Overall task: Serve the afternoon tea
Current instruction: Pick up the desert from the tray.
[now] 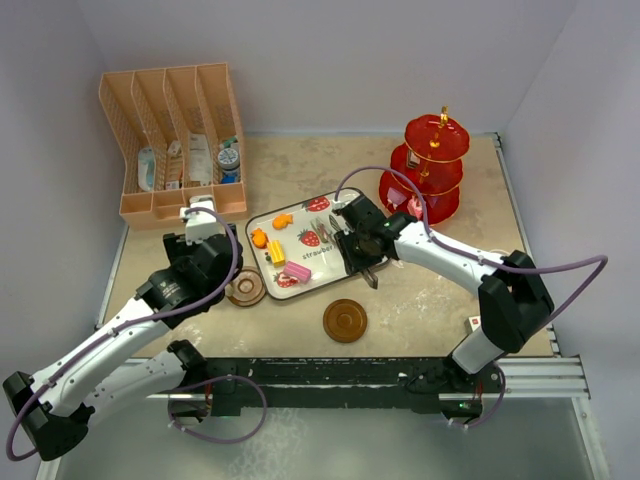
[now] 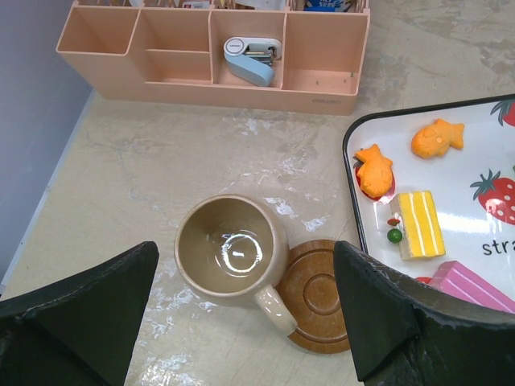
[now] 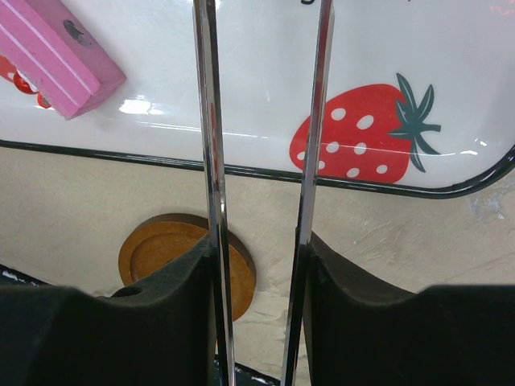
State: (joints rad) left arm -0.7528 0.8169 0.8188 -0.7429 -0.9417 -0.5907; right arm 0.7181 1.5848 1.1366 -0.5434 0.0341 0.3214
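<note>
– Right pincer has the tongs, hasn't it? How far along is the tea?

– Partly done, I'd say. That red stand at the far right shows pinkish cakes on its lower tier. The tray mid-table holds others, the yellow cake and pink cake included. The tan mug sits just beside one saucer, handle over its rim, not on it. The other saucer lies bare near the front.

– And the pincers?

– The right one is narrow, its pads pressing both blades of the tongs, which reach out over the tray. Whether they pinch anything, I cannot tell. The left pincer gapes wide above the mug, touching nothing.
</note>
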